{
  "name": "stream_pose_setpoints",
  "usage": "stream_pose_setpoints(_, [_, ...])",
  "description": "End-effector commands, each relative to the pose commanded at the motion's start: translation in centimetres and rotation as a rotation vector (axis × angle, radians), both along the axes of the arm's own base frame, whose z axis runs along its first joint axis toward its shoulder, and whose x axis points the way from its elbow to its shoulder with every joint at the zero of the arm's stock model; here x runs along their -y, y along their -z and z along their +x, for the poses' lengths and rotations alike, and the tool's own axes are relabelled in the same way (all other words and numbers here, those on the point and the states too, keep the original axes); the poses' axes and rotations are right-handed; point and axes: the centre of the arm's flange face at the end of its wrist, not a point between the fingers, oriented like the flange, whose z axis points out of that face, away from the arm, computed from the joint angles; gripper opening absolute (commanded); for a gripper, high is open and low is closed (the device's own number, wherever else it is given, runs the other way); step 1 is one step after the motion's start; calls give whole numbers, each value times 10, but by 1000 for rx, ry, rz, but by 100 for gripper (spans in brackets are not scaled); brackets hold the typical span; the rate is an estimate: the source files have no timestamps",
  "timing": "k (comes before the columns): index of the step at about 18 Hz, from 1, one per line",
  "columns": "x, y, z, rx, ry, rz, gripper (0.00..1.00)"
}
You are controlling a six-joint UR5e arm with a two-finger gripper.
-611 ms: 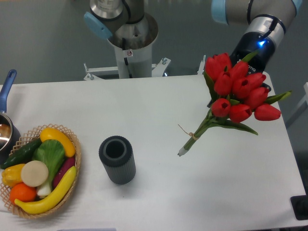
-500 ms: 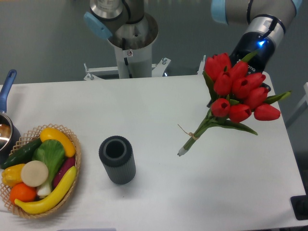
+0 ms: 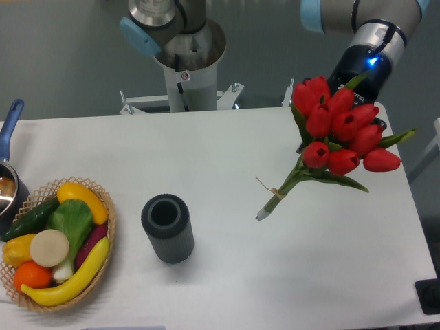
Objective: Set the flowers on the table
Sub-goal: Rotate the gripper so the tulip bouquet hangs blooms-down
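Only the one fixed camera here, looking down at my table. I've got the flowers over at about 2 o'clock in the shot, the red heads bunched up high and the tied stems slanting down toward 7 o'clock, with the cut end well above the white top; it's not touching. My gripper sits right behind the blooms, so the fingers are hidden and I honestly can't say how the jaws stand, though the bunch hangs from there. A dark ribbed cylinder stands upright at roughly 7 o'clock from centre, well apart from the stem tip. The wicker basket of fruit and veg is way over at 8 o'clock by the left edge, and a pot with a blue handle pokes in at 9 o'clock just beside it.
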Motion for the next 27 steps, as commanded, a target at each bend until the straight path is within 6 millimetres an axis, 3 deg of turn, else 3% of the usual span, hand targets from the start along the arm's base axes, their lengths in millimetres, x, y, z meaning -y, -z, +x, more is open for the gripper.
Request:
stream_pose_setpoints(14, [9, 3, 10, -149, -164, -374, 43])
stream_pose_setpoints(16, [10, 15, 11, -189, -163, -448, 36])
stream_pose_setpoints(21, [7, 50, 14, -269, -113, -590, 36])
stream_pose_setpoints(27, [23, 92, 7, -353, -63, -814, 36])
